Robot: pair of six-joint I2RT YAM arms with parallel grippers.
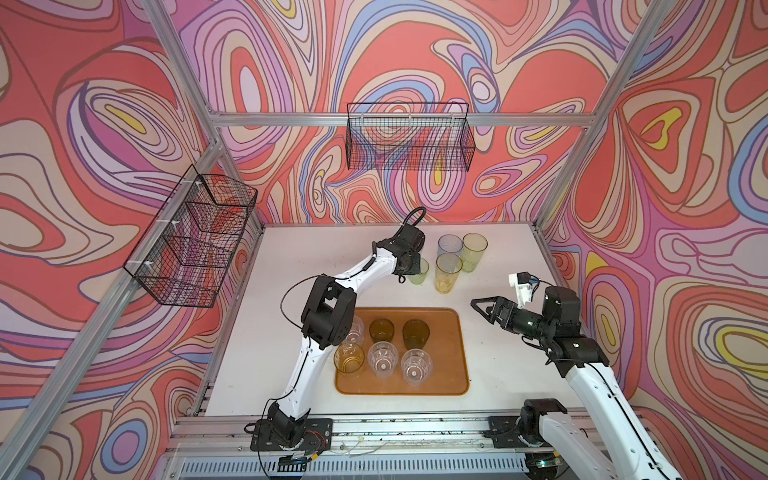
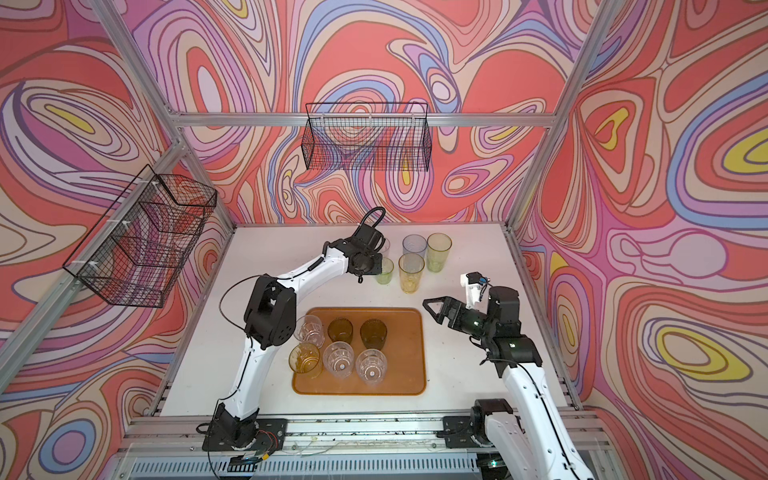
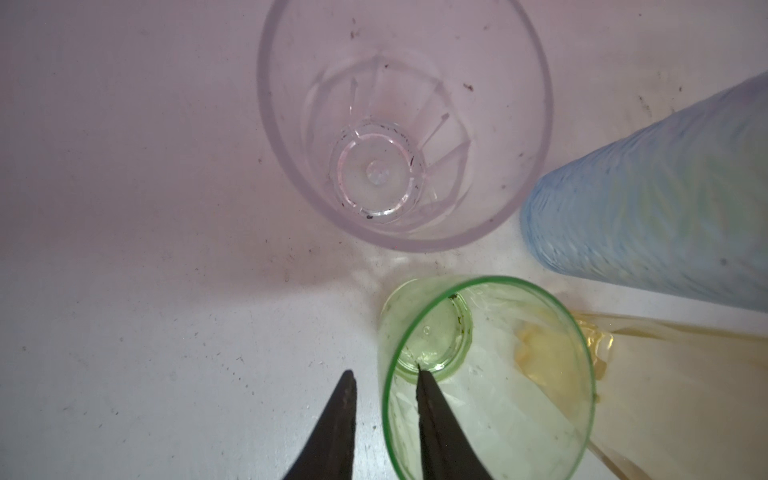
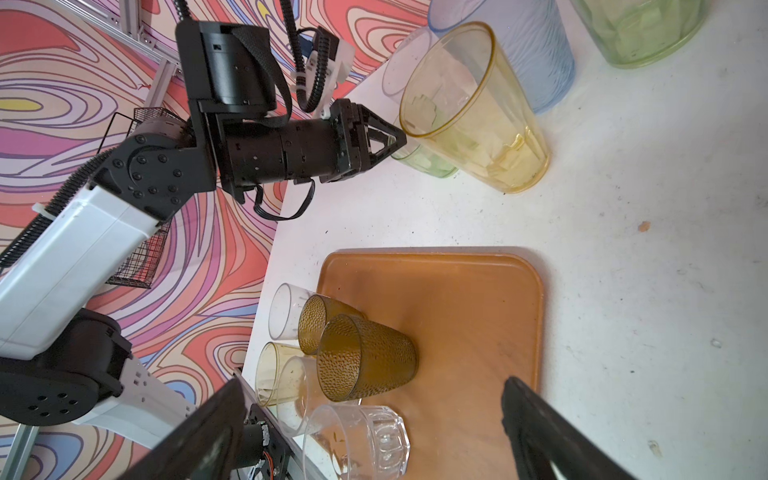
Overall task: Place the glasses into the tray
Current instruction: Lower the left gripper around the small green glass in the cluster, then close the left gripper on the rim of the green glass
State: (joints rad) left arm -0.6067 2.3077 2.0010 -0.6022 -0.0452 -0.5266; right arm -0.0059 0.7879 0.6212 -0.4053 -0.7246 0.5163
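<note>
Tray (image 1: 449,353) with six upright glasses (image 1: 382,358)

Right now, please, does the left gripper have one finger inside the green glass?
Yes, the left wrist view shows one left gripper finger inside the green glass, the other outside.

The white, speckled surface (image 1: 498,374) carries an orange-brown tray (image 1: 451,353) near its front. Behind the tray stand a short green tumbler (image 1: 419,275), a clear tumbler (image 3: 405,174), a tall yellow tumbler (image 1: 448,272), a grey-blue tumbler (image 1: 449,245) and a yellow-green tumbler (image 1: 474,249), clustered together.
</note>
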